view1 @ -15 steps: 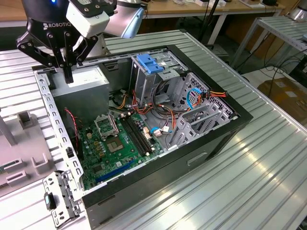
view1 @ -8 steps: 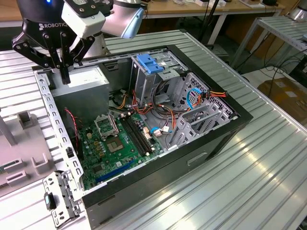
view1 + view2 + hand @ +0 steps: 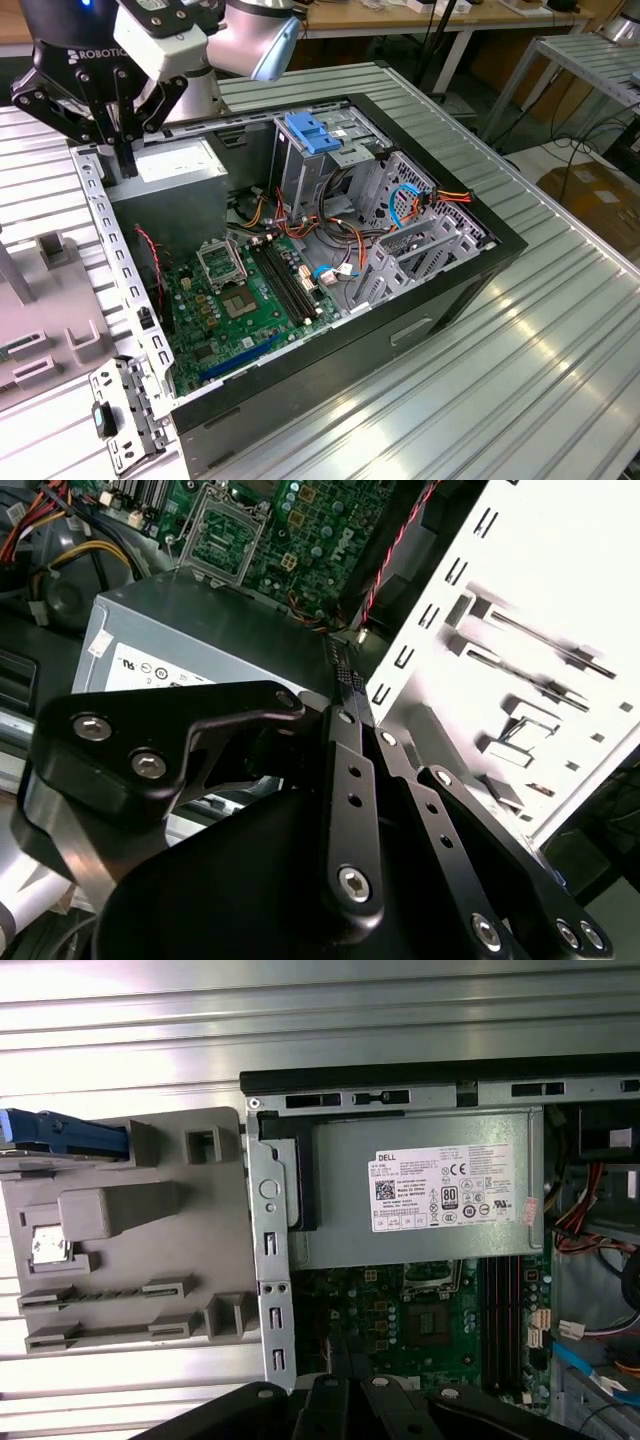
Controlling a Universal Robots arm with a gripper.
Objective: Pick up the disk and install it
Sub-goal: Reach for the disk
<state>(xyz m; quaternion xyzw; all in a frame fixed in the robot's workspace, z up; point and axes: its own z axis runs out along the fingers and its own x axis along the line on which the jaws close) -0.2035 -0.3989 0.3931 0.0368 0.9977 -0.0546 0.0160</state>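
Overhead, pincer (image 3: 128, 172) clenched and empty above the grey metal box (image 3: 175, 165), disk (image 3: 62, 1135) apart on the grey fixture (image 3: 130, 1250).

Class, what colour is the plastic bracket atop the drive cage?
The plastic bracket is blue; the exterior view shows it best.

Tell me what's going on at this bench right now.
A robot arm's black gripper hangs over one end of an open black computer case lying on a ribbed metal table, beside the grey metal power supply box. Its jaws look closed, with nothing held. A blue-railed item, possibly the disk seen edge-on, stands in the grey plastic fixture outside the case. Nothing has been picked up yet.
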